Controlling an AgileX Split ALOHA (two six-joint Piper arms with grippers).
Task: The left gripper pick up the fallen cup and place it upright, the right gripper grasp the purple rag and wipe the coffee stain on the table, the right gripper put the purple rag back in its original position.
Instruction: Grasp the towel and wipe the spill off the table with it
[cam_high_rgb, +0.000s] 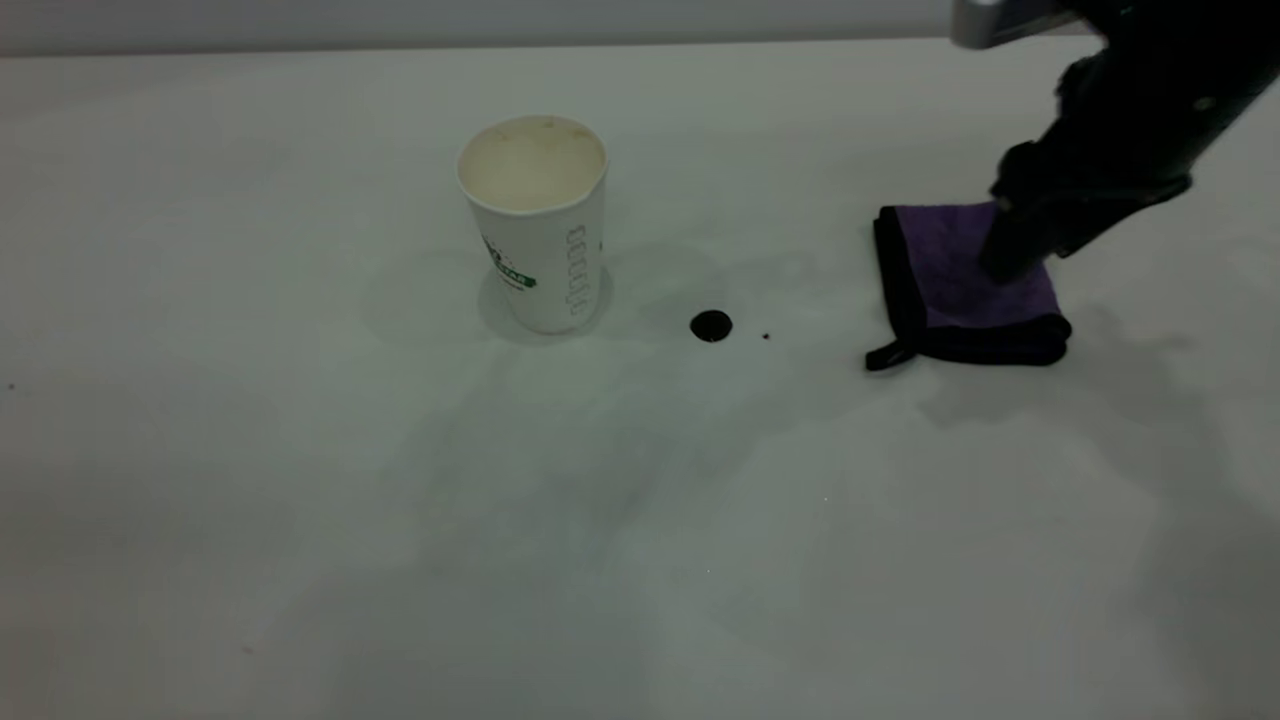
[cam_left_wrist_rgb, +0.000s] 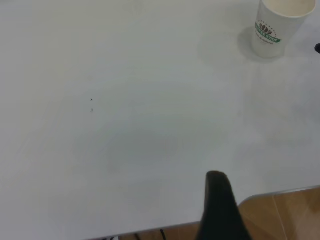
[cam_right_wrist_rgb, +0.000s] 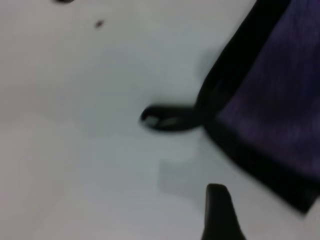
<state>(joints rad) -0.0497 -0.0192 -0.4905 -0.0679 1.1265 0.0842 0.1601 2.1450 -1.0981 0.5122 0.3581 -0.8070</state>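
Observation:
The cup stands upright on the white table, its cream inside showing; the left wrist view has the cup far off. The coffee stain, a glossy black drop, lies just to the cup's right. Further right lies the folded purple rag with black edging and a loop tag. My right gripper hangs open directly over the rag's top, not yet touching the cloth. In the right wrist view the rag fills one side. My left gripper is near the table's edge, far from the cup.
A tiny dark speck sits just right of the stain. The rag's black loop tag lies flat on the table. A wooden floor shows beyond the table edge in the left wrist view.

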